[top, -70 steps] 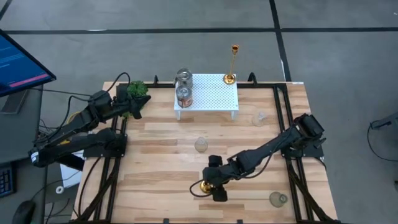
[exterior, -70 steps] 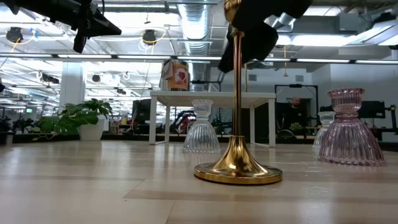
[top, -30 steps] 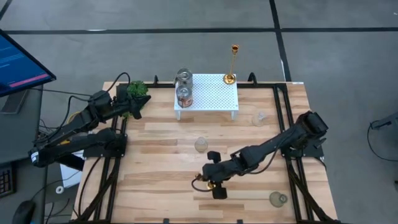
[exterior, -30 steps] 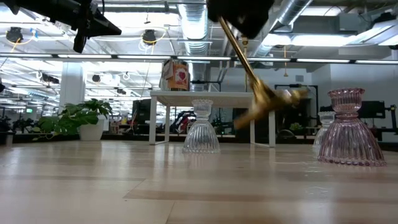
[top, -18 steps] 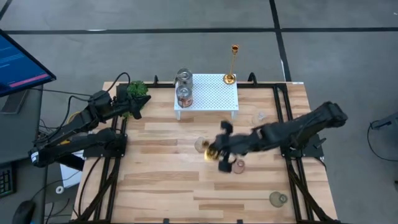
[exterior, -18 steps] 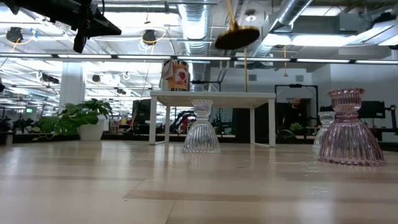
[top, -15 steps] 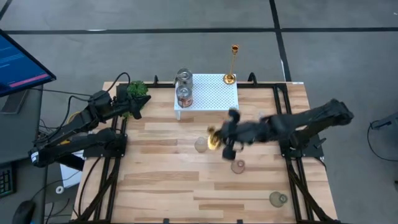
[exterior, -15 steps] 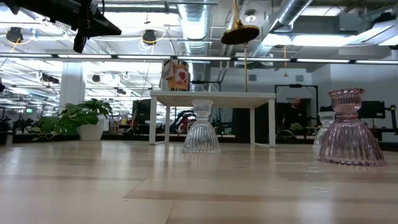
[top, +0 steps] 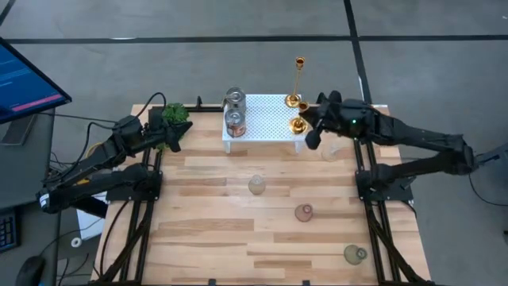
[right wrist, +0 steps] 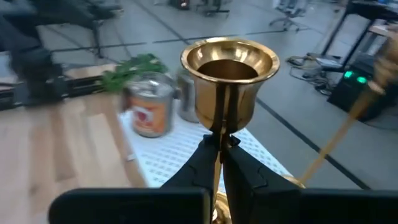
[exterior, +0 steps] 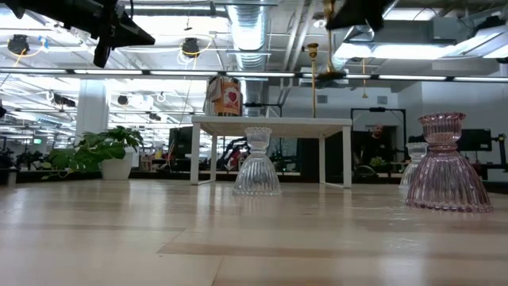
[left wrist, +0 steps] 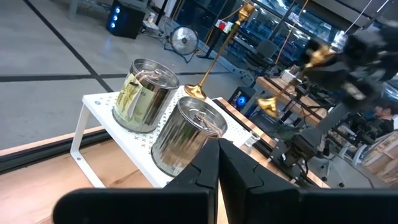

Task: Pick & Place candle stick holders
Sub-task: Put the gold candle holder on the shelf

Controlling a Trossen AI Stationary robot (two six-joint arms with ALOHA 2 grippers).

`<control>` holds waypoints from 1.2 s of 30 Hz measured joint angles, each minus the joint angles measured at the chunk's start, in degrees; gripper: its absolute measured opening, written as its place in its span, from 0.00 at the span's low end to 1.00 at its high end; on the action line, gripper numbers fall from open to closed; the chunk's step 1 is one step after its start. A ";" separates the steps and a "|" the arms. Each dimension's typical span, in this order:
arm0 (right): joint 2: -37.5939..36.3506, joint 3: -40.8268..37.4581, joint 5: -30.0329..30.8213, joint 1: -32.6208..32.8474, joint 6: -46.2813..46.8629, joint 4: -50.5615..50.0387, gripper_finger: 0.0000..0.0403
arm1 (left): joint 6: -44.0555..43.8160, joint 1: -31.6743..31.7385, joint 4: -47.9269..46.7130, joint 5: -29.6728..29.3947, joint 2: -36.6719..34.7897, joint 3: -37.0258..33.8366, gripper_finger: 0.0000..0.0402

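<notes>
Holding a tall brass candlestick (right wrist: 228,87) by its thin stem, your right gripper (top: 311,127) is hanging in the air over the right end of the white perforated shelf (top: 266,117). Its fingers are squeezed tight around the stem just below the cup, as the right wrist view is showing you. From above, the round base of that held candlestick is showing at the shelf's right front corner; you cannot tell from the pictures whether it is touching the shelf. In the low view the gripper is sitting at the very top of the frame, well above the shelf top.

A second tall brass candlestick (top: 297,79) is standing upright on the shelf's far right corner, just beside the held one. Two tin cans (top: 234,111) are standing together at the shelf's left end.

Your left gripper (top: 171,135) is waiting at the table's far left corner, next to the small green plant (top: 175,114), with its fingers pressed together and nothing between them.

On the wooden table (top: 206,238) a clear glass holder (top: 256,185) is sitting near the middle, a pink glass one (top: 304,212) nearer the front, a greenish one (top: 354,254) by the front right edge, and another clear one (top: 331,151) just right of the shelf.
</notes>
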 joint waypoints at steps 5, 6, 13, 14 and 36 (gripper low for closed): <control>-2.73 -8.19 -4.37 -6.86 0.17 9.34 0.02 | 0.02 0.02 0.00 -1.34 0.02 0.00 0.01; -2.66 -8.84 -5.36 -7.99 0.17 10.14 0.02 | 0.00 0.02 0.00 -1.62 0.02 0.00 0.01; 1.44 -9.76 -12.25 -14.65 -0.40 11.71 0.02 | 0.00 0.02 0.00 -2.20 0.03 0.00 0.01; 2.13 -9.76 -13.17 -15.55 -0.46 12.52 0.02 | 0.01 0.02 0.00 -2.22 0.04 0.00 0.01; 10.80 -9.76 -18.37 -21.15 -2.12 18.83 0.02 | 0.00 0.02 0.02 -2.63 0.03 0.00 0.01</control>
